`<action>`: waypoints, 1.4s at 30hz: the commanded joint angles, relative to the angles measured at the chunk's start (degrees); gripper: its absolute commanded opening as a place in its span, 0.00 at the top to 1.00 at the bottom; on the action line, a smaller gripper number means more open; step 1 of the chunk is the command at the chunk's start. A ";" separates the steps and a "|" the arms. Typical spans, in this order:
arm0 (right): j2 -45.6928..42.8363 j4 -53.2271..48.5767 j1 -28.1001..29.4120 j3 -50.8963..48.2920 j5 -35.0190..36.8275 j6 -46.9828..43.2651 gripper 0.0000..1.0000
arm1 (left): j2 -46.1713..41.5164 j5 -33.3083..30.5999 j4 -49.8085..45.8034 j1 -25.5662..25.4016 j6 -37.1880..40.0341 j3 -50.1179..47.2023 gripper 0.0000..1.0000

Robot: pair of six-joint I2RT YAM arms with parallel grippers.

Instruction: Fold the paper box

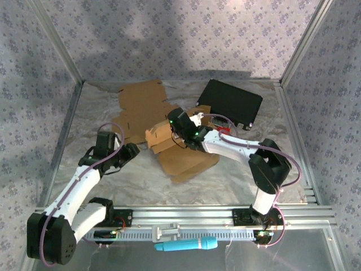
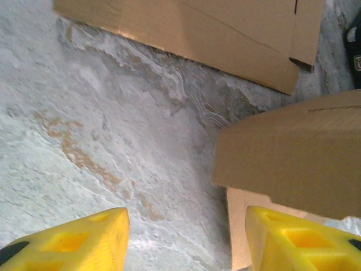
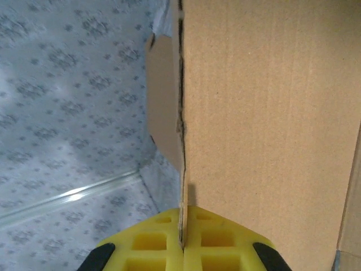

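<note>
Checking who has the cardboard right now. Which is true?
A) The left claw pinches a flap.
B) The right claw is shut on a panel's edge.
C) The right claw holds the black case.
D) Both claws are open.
B: the right claw is shut on the paper box at its edge, while the left claw stands open above the table, holding nothing.

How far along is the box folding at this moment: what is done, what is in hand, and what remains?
Done: one flap of the paper box stands raised. In hand: the right gripper is shut on a cardboard edge; the left gripper is open near the flap, holding nothing. Left: most panels lie flat, with no box shape yet.
</note>
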 commanded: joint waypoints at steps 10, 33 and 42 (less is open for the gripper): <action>3.84 11.34 -2.94 -2.85 -12.16 -8.23 1.00 | 4.96 8.71 13.78 0.45 17.47 -0.33 0.49; 1.25 13.82 -3.41 -5.35 -15.05 -9.65 1.00 | 10.72 3.30 19.42 -12.85 24.88 0.59 0.50; 1.43 19.28 -3.25 -8.10 -15.15 -9.91 1.00 | 12.04 -2.47 19.45 -17.02 24.81 1.84 0.53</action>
